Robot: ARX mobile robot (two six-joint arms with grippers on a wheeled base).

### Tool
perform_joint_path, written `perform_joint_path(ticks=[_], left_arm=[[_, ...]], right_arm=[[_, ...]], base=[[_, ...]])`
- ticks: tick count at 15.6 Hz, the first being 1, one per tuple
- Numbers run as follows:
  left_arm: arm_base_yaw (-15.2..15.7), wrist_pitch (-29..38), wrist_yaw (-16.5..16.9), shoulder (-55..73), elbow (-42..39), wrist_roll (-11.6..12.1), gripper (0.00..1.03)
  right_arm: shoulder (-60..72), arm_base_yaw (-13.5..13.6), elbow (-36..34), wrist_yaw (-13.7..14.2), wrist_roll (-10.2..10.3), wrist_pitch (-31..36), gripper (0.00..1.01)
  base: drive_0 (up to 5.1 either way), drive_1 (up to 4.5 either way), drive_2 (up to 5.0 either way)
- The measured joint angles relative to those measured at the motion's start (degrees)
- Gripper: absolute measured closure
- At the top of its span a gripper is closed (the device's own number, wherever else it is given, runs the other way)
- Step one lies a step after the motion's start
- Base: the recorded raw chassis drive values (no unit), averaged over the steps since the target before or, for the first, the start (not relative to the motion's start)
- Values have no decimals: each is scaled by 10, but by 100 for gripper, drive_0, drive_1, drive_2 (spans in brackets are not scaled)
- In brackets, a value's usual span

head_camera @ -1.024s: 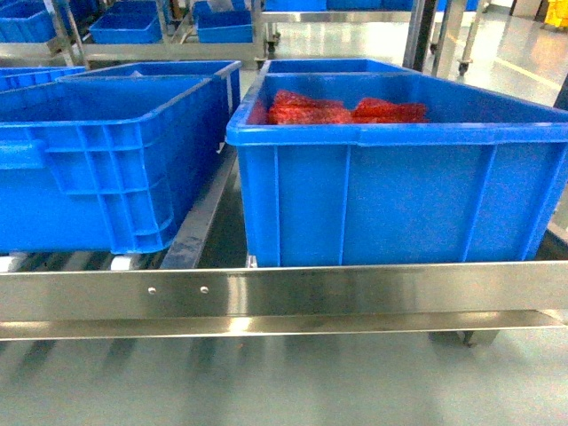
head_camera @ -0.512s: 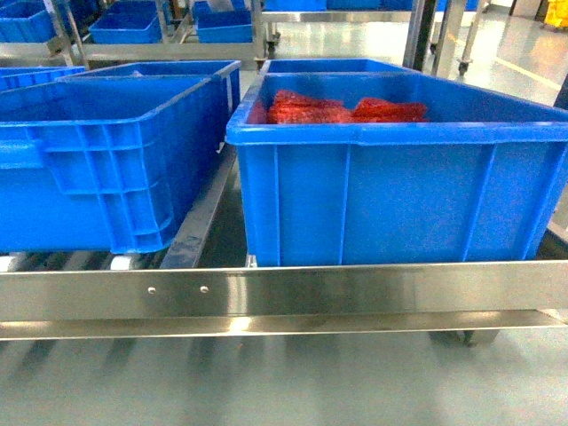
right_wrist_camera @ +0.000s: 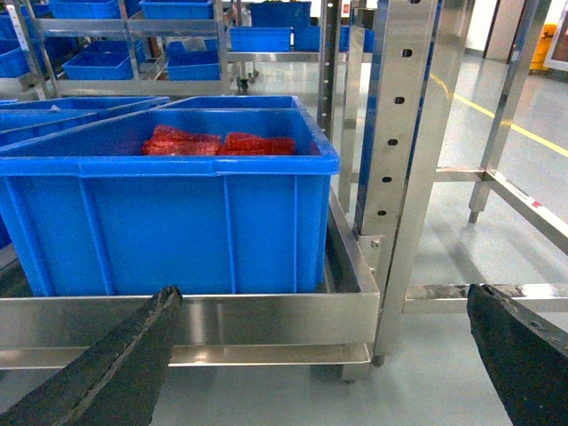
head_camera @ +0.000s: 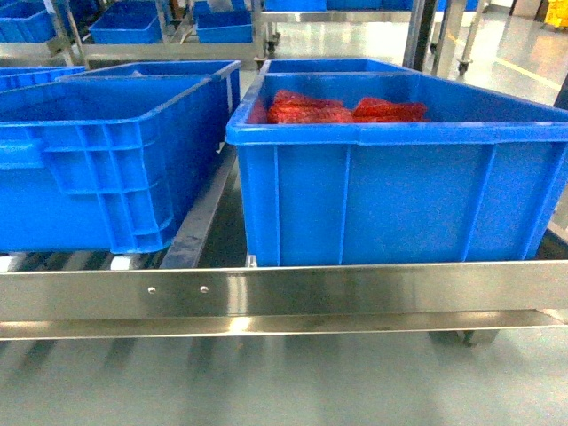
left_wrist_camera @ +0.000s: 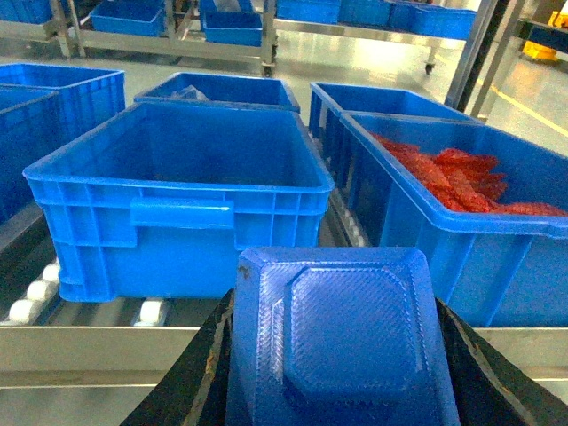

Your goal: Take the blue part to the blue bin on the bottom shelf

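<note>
From my head camera, the blue bin (head_camera: pixel 399 169) with red pouches (head_camera: pixel 342 108) sits on the right of the bottom shelf (head_camera: pixel 284 293), just behind its front rail; an empty blue crate (head_camera: pixel 106 160) stands beside it on the left. Neither of my end effectors shows here, and nothing has shifted since a second ago.

My left wrist camera shows my left end effector (left_wrist_camera: pixel 342 355) closed onto the blue part (left_wrist_camera: pixel 342 342), its black fingers (left_wrist_camera: pixel 191 382) pressed against both sides, near the rail. The blue bin (left_wrist_camera: pixel 444 231) lies just behind it, to the right.

On my right wrist camera, my right end effector (right_wrist_camera: pixel 328 355) is spread wide and holds nothing, facing the blue bin (right_wrist_camera: pixel 169 204) and a steel upright (right_wrist_camera: pixel 404 151).
</note>
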Motion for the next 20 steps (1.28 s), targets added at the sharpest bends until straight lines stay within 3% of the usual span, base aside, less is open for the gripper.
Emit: perform_joint_path(ticks=[14, 20], left_arm=[[0, 0, 0, -1, 0, 0, 59], [0, 0, 0, 1, 0, 0, 59]], right_arm=[[0, 0, 0, 0, 0, 0, 3], [0, 0, 0, 0, 0, 1, 3]], base=[[0, 0, 0], [-7, 426, -440]])
